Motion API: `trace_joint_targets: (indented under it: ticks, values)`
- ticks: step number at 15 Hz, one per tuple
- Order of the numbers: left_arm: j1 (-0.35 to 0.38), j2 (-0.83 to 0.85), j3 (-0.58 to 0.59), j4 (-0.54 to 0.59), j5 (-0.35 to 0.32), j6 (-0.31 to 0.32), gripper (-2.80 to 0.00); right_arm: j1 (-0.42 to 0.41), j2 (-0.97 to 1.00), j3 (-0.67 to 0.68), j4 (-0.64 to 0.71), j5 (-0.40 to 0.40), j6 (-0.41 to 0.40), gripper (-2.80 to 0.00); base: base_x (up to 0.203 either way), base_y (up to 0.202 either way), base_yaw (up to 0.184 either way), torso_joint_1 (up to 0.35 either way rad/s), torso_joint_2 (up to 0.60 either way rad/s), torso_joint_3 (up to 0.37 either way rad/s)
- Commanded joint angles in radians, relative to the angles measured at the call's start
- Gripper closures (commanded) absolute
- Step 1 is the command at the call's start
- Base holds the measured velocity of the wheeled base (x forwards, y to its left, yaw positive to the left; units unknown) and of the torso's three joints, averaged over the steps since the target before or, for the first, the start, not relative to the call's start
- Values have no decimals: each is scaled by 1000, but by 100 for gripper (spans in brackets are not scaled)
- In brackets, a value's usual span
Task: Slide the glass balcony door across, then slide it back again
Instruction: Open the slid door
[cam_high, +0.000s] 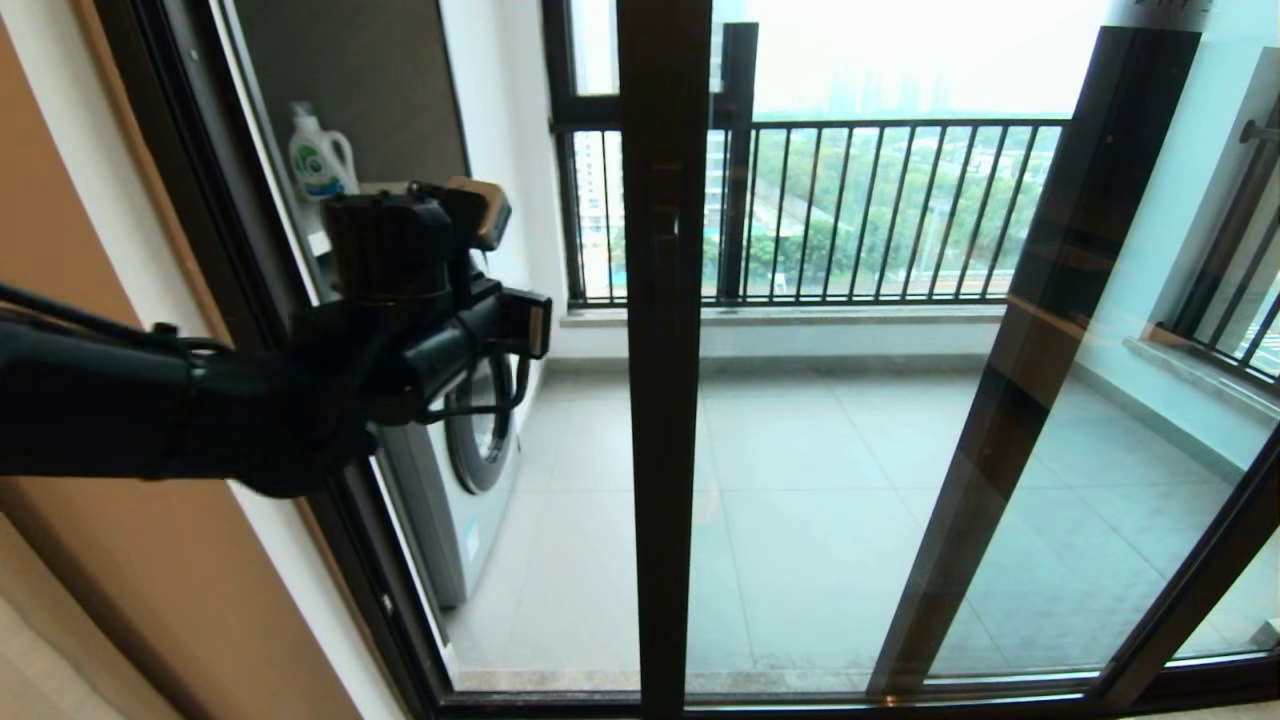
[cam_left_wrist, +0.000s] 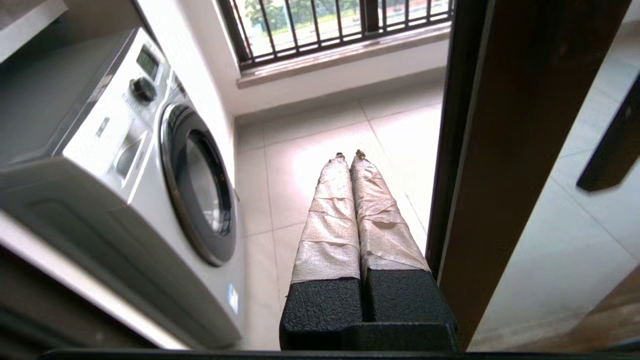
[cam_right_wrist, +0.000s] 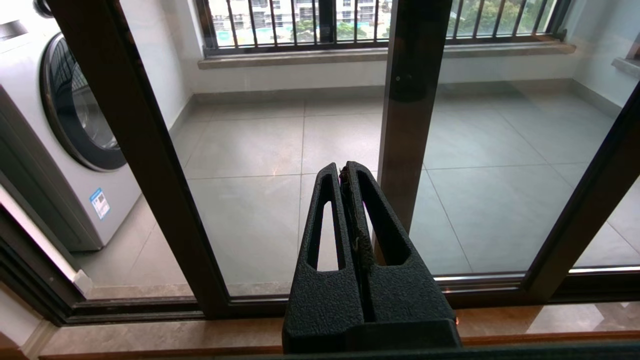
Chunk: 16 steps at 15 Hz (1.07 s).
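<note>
The glass balcony door (cam_high: 800, 480) stands partly slid aside, with its dark leading upright (cam_high: 660, 350) in the middle of the head view. A gap lies between this upright and the left jamb. My left gripper (cam_high: 540, 322) reaches into that gap, shut and empty. Its tape-wrapped fingers (cam_left_wrist: 330, 220) lie right beside the upright's edge (cam_left_wrist: 500, 150); I cannot tell whether they touch it. My right gripper (cam_right_wrist: 344, 167) is out of the head view. It hangs low on the room side of the door glass (cam_right_wrist: 280, 200), shut on nothing.
A white washing machine (cam_high: 470, 470) stands on the balcony just left of the gap, with a detergent bottle (cam_high: 320, 155) on a shelf above it. The black-barred railing (cam_high: 880, 210) runs along the back. A second dark upright (cam_high: 1040, 350) shows behind the glass. The left jamb (cam_high: 230, 250) borders my arm.
</note>
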Motion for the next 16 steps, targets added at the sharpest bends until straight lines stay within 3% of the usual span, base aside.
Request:
trace_joint_targets:
  ticks: [1,6,13,16]
  values:
    - [48,-264,208,-5,-10,-3,0,0,-2,9,-1,0,-1,0,0,0,0,0,0,0]
    - [161,-766,509,57,-6,-1,0,0,-2,9,-1,0,0,0,0,0,0,0,0,0]
    - [415,-1440,618,523,-11,46,0,0,-2,9,-1,0,0,0,0,0,0,0,0,0]
    - [470,-1635,737,595,-74,84,0,0,-2,9,-1,0,-1,0,0,0,0,0,0,0]
